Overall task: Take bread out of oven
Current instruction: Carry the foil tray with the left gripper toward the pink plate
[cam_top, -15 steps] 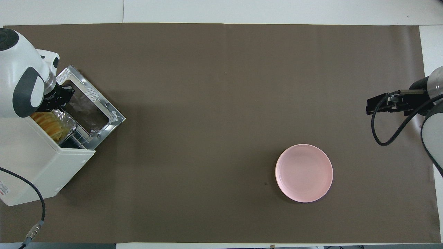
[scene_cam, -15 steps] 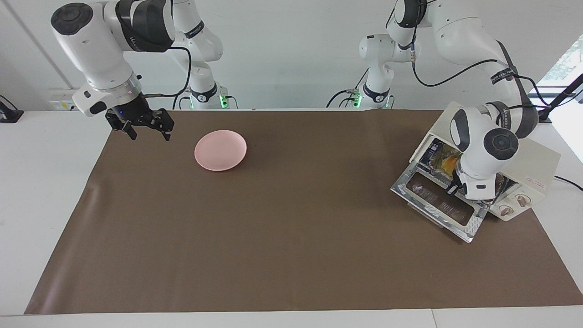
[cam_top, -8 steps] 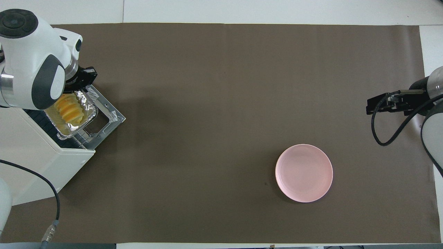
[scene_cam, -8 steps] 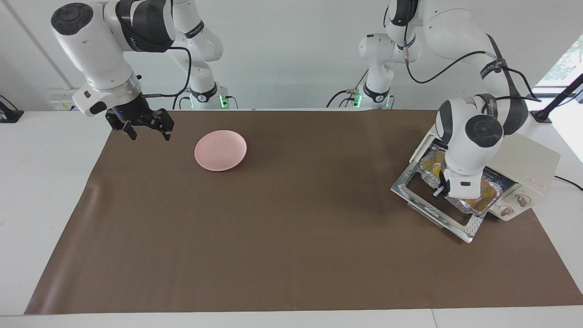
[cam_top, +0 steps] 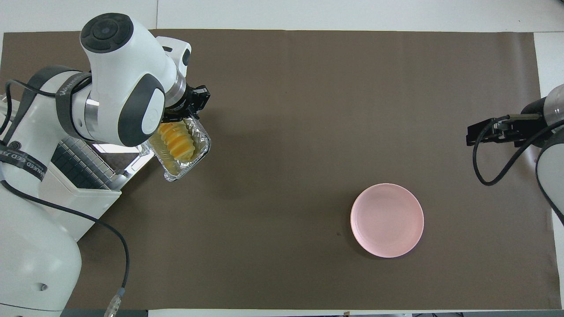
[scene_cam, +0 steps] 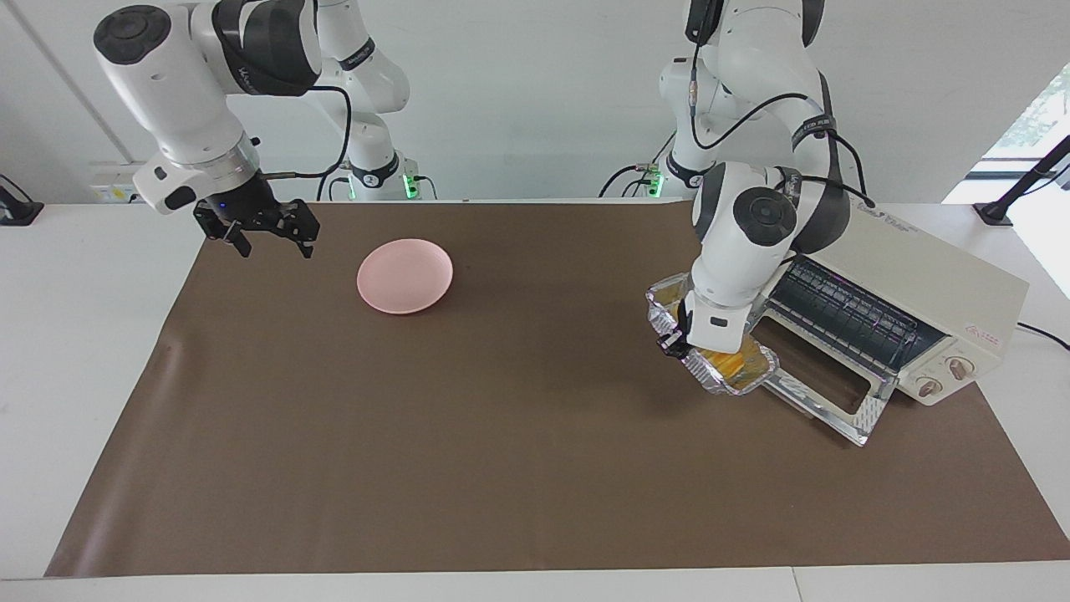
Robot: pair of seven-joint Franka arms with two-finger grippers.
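Note:
The bread (cam_top: 177, 141), a ridged golden-yellow loaf, lies in a crinkled foil tray (cam_top: 199, 152). My left gripper (cam_top: 194, 105) is shut on the tray's rim and holds it in the air. In the facing view the tray (scene_cam: 717, 383) with the bread (scene_cam: 729, 361) hangs over the edge of the open oven door (scene_cam: 823, 393), with the left gripper (scene_cam: 674, 339) at its end toward the right arm's side. The cream-white oven (scene_cam: 919, 276) stands at the left arm's end of the table, its wire rack bare. My right gripper (scene_cam: 269, 244) waits open above the right arm's end of the mat.
A pink plate (scene_cam: 405, 275) sits on the brown mat toward the right arm's end, near the robots; it also shows in the overhead view (cam_top: 387, 220). The oven's cable runs off the table at the left arm's end.
My left gripper has drawn the foil tray with the bread out of the oven, past the open door, toward the table's middle. The right arm has not moved.

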